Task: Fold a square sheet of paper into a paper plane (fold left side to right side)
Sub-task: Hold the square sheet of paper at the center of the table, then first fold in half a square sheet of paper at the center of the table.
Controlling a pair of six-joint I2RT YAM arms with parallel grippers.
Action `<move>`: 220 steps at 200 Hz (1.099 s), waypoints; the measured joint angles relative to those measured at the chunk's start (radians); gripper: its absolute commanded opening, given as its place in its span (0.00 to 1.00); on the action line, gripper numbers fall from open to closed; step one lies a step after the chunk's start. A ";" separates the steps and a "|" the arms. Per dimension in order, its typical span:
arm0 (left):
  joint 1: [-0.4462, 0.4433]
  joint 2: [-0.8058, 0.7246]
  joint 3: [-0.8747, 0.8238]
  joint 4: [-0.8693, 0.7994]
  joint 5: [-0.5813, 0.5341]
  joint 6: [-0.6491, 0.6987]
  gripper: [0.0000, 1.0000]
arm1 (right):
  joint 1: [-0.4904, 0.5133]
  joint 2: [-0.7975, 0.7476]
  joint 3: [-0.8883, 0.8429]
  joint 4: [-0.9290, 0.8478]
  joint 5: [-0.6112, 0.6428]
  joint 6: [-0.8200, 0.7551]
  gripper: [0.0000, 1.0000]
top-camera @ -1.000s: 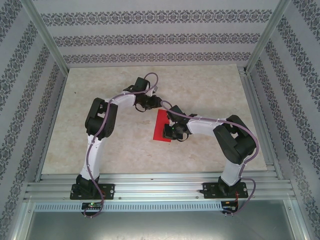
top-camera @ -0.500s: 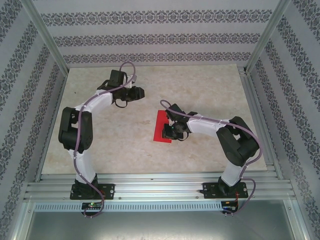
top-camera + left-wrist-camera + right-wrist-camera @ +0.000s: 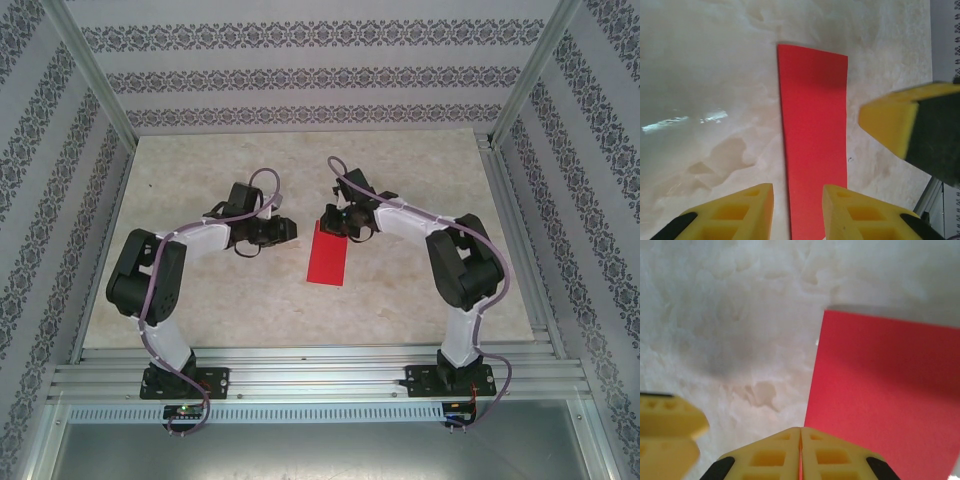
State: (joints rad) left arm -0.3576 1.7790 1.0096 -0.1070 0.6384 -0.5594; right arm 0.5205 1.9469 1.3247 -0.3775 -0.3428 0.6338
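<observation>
Folded red paper (image 3: pixel 328 255) flat on the desk (image 3: pixel 200 180), between both arms' jaws.
I see left jaws parted, paper running ahead from their gap; right jaws pressed shut (contact unclear), paper ahead to their right.

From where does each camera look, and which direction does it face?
Top external: high behind the robot, facing down at the table; left arm, right arm, red paper.
Left wrist: on left arm, looking down along the red paper; left jaws apart.
Right wrist: on right arm, looking down at its corner; right jaws shut.
Shared: the red paper, in all three.
</observation>
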 measured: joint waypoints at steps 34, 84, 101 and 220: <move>-0.039 0.037 0.000 0.067 0.004 -0.035 0.30 | 0.001 0.116 0.097 0.008 -0.024 0.000 0.08; -0.085 0.142 0.046 0.086 0.004 -0.063 0.29 | -0.002 0.204 0.146 0.011 -0.026 0.000 0.08; -0.095 0.153 0.062 0.086 0.003 -0.069 0.29 | -0.006 0.227 0.156 0.011 -0.028 -0.001 0.08; -0.110 0.229 0.073 0.153 0.012 -0.077 0.25 | -0.013 0.241 0.177 0.003 -0.025 -0.029 0.08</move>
State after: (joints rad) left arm -0.4679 2.0083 1.0828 0.0456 0.6506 -0.6365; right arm 0.5079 2.1876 1.5017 -0.3740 -0.3676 0.6048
